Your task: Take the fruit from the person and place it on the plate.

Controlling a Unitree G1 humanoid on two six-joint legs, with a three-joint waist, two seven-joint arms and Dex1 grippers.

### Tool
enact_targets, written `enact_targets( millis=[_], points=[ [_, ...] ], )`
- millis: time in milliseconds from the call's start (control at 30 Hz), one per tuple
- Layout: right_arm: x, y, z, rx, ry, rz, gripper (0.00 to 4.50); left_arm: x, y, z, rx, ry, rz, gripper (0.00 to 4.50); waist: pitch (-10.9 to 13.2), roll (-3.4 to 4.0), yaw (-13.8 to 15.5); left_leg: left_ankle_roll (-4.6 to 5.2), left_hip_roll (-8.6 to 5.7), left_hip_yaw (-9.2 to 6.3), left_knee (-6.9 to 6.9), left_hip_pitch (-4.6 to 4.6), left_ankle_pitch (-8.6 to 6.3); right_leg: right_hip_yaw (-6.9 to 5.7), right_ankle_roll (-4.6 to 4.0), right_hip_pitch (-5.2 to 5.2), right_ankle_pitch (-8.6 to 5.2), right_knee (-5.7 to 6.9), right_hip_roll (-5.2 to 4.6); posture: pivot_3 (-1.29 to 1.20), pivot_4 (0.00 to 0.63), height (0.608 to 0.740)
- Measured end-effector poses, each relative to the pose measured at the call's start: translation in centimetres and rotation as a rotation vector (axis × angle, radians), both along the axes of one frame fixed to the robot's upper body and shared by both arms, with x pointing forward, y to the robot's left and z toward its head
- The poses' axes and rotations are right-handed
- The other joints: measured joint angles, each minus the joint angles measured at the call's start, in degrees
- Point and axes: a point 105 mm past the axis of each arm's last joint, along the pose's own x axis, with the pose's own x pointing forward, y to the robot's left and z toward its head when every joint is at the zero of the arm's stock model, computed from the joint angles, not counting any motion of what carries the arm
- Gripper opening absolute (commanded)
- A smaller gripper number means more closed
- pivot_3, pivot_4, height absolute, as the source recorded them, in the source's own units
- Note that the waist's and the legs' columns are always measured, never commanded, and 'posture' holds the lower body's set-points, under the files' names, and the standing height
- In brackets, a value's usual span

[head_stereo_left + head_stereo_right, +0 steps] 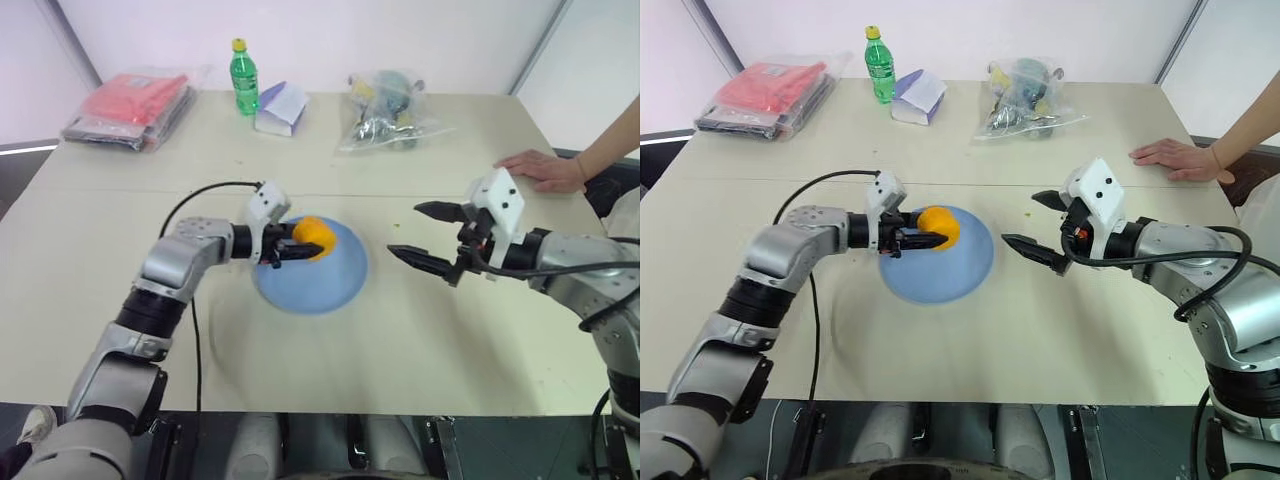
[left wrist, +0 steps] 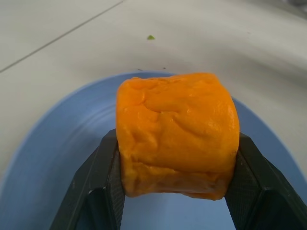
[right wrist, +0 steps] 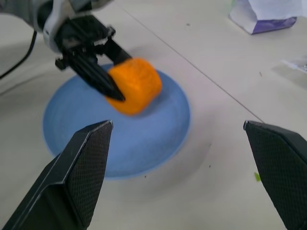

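Currently, the left gripper is clenched on the orange fruit, one black finger on each side, and holds it over the light blue plate, toward the plate's far middle part; whether the fruit touches the plate surface cannot be told. The right gripper hangs to the right of the plate above the beige table, jaws released and spread wide with nothing between them. Beyond the plate, the person's hand rests flat at the table's right edge, and a green bottle stands at the far edge.
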Motion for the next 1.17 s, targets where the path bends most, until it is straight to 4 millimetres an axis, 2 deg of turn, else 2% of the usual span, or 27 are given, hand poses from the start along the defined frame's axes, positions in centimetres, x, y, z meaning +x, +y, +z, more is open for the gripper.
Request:
enact_targets(
  millis=[167,233,333,500,567,633,700,833,1000,1067,1167],
  points=[
    [0.0,0.1,-0.1,-0.002,0.004,0.001,4.5,-0.2,-0.5,-1.0,0.004,-0.006,-0.01,2.1,0.0,0.0,-0.1,0.0,0.01,-0.02,0.0,0.01,0.0,0.0,0.0,0.0,0.0,0.01,0.01,0.0,0.15,0.731],
    [0.0,0.1,-0.2,-0.003,0.005,0.001,4.5,-0.2,-0.3,-1.6,0.012,0.003,-0.002,3.15,0.0,0.0,-0.1,0.0,0.01,-0.03,0.0,0.01,0.0,0.0,0.0,0.0,0.0,0.01,0.02,0.0,0.15,0.731],
    [0.0,0.3,-0.3,-0.002,0.008,0.004,4.5,-0.2,-0.2,-1.7,0.015,-0.005,0.003,4.49,0.0,0.0,-0.1,0.0,0.01,-0.02,0.0,0.01,0.0,0.0,0.0,0.0,0.0,0.01,0.01,0.0,0.15,0.731],
    [0.0,0.6,-0.4,0.005,0.01,0.015,4.5,0.2,0.0,-1.2,-0.026,-0.027,0.04,4.49,0.0,0.0,0.0,0.0,0.01,-0.02,0.0,0.01,0.0,0.0,0.01,0.0,0.0,0.01,0.0,0.0,0.15,0.731],
    [0.0,0.6,-0.4,0.006,0.008,0.019,4.5,0.8,0.0,0.0,-0.111,-0.058,0.1,4.49,0.0,0.0,0.0,0.0,0.01,-0.04,0.01,-0.01,0.0,0.0,0.01,0.0,0.0,0.01,-0.01,0.0,0.15,0.731],
    [0.0,0.8,-0.5,0.006,0.01,0.025,4.5,0.9,0.3,2.1,-0.183,-0.119,0.13,4.49,0.0,-0.01,0.0,0.0,0.01,-0.06,0.01,-0.01,0.0,0.0,0.01,0.0,0.01,0.02,-0.01,0.0,0.15,0.731],
    [0.0,0.8,-0.5,0.004,0.007,0.025,4.5,0.6,0.9,5.0,-0.241,-0.214,0.15,4.49,0.0,-0.01,-0.1,0.0,0.01,-0.06,0.01,0.01,0.0,0.0,0.01,0.01,0.01,0.02,-0.01,0.0,0.15,0.731],
    [-0.1,0.6,-0.9,-0.001,0.015,0.024,4.5,-0.7,2.6,10.0,-0.299,-0.373,0.2,4.49,0.0,0.0,-0.1,0.0,0.02,-0.07,0.0,0.02,0.0,0.0,0.01,0.02,0.01,0.03,0.0,0.0,0.15,0.731],
    [0.0,0.2,-1.5,0.004,0.031,0.019,4.5,-2.8,5.0,13.2,-0.244,-0.491,0.239,4.49,0.0,0.0,-0.2,0.0,0.02,-0.06,-0.01,0.04,0.0,0.0,0.01,0.04,0.0,0.02,0.0,0.0,0.15,0.731],
    [0.1,-0.3,-2.0,0.004,0.046,0.006,4.5,-3.9,6.4,13.0,-0.208,-0.514,0.295,4.49,0.0,0.05,-0.3,0.0,0.03,-0.06,-0.03,0.1,0.0,0.03,0.01,0.05,0.0,0.01,-0.01,0.0,0.15,0.731],
    [0.6,-1.0,-2.4,-0.005,0.055,-0.009,4.5,-4.8,8.5,9.9,-0.196,-0.43,0.446,4.49,0.0,0.05,-0.5,0.0,0.03,-0.09,-0.03,0.12,0.0,0.05,0.01,0.08,0.0,0.06,-0.02,0.0,0.15,0.731]
  ],
)
